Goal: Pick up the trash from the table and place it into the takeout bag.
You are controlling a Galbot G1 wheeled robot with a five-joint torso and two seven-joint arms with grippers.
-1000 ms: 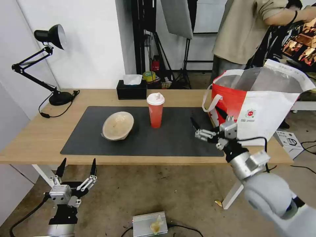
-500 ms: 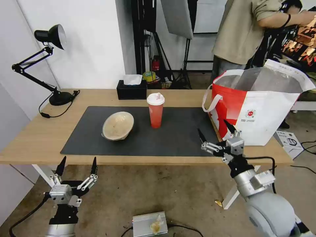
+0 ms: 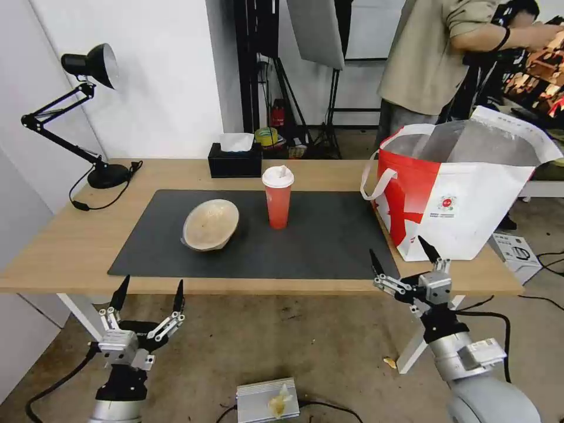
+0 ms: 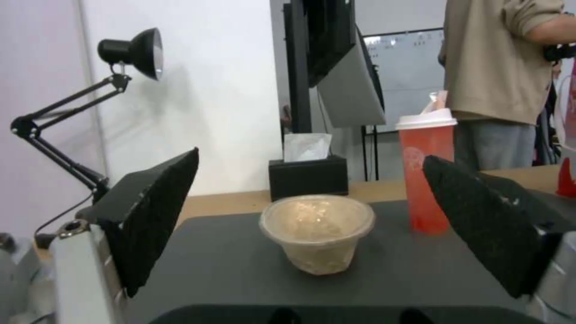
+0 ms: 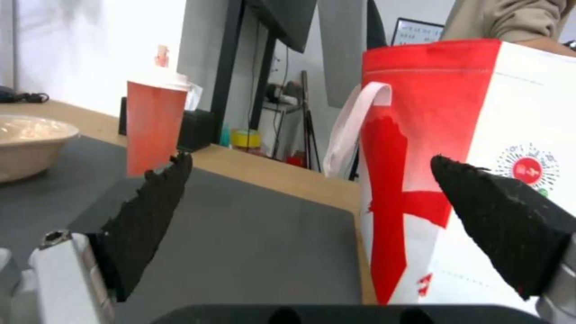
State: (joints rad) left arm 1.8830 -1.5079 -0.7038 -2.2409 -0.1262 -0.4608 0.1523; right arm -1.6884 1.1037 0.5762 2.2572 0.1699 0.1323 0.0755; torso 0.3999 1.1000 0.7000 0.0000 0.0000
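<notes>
Two pieces of trash stand on the dark mat of the table (image 3: 70,247): a beige stained bowl (image 3: 210,224), upright on its base, and an upright orange-red cup (image 3: 278,197) with a white lid. The white-and-red takeout bag (image 3: 464,194) stands open at the table's right end. My right gripper (image 3: 397,249) is open and holds nothing, in front of the table's front edge by the bag's near corner. At the front left, above the tabletop's height, my left gripper (image 3: 151,288) is open too. The left wrist view faces the bowl (image 4: 317,231) and cup (image 4: 427,173); the right wrist view faces the bag (image 5: 480,157).
A black tissue box (image 3: 235,160) sits at the table's back edge behind the cup. A black desk lamp (image 3: 88,64) stands at the back left, its cable trailing on the wood. A metal box (image 3: 267,399) lies on the floor, and a person stands behind the bag.
My right gripper has drawn back and down from over the mat beside the bag to the table's front edge. The left gripper has shifted slightly right.
</notes>
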